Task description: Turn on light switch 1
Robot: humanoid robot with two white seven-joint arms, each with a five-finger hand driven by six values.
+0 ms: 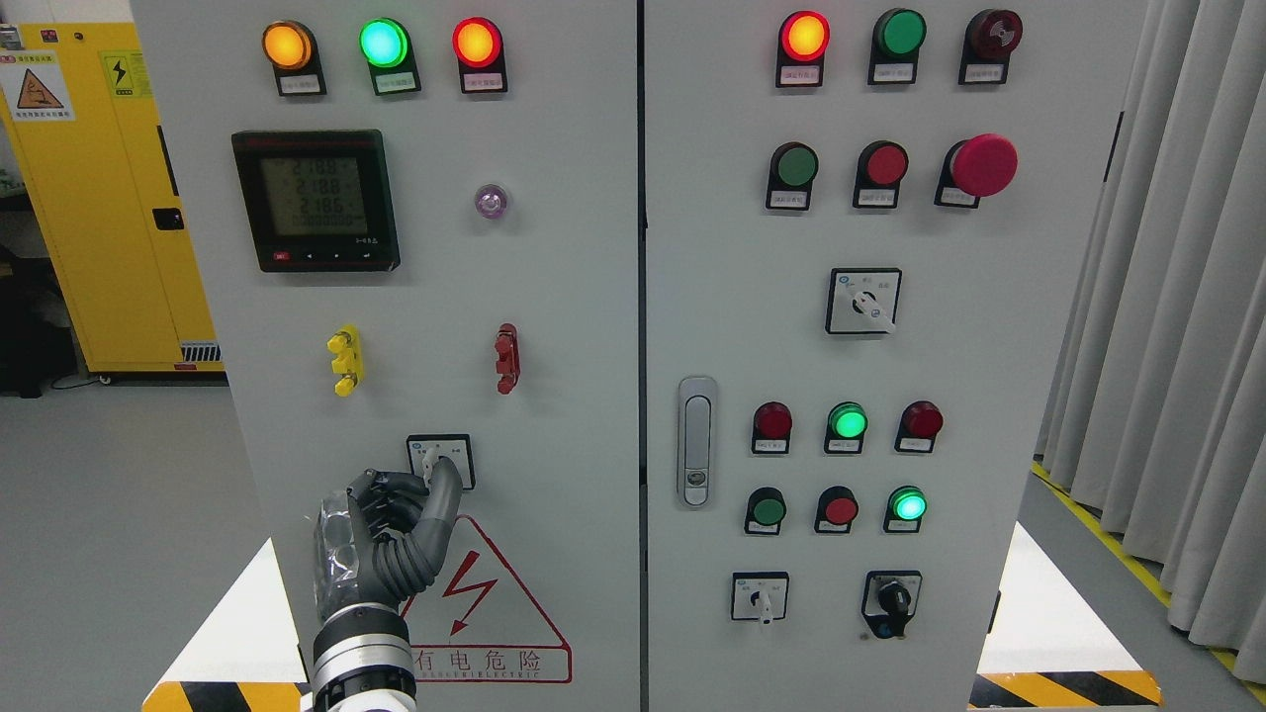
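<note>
On the left cabinet door a small rotary selector switch (441, 461) with a white knob sits in a black-framed square, just above the red warning triangle (482, 603). My left hand (431, 481) rises from the bottom edge and reaches that switch. Its thumb (447, 494) lies against the knob's right side, and the curled fingers (386, 494) close in from the left, so the hand pinches the knob. The knob's lower part is hidden behind the hand. My right arm does not show.
The left door also carries three lit lamps (384, 44), a digital meter (316, 200), and a yellow (345, 360) and a red (506, 358) terminal. The right door holds lamps, push buttons, a door handle (696, 441) and more selector switches (760, 597). A yellow cabinet (109, 198) stands at the left, curtains (1177, 297) at the right.
</note>
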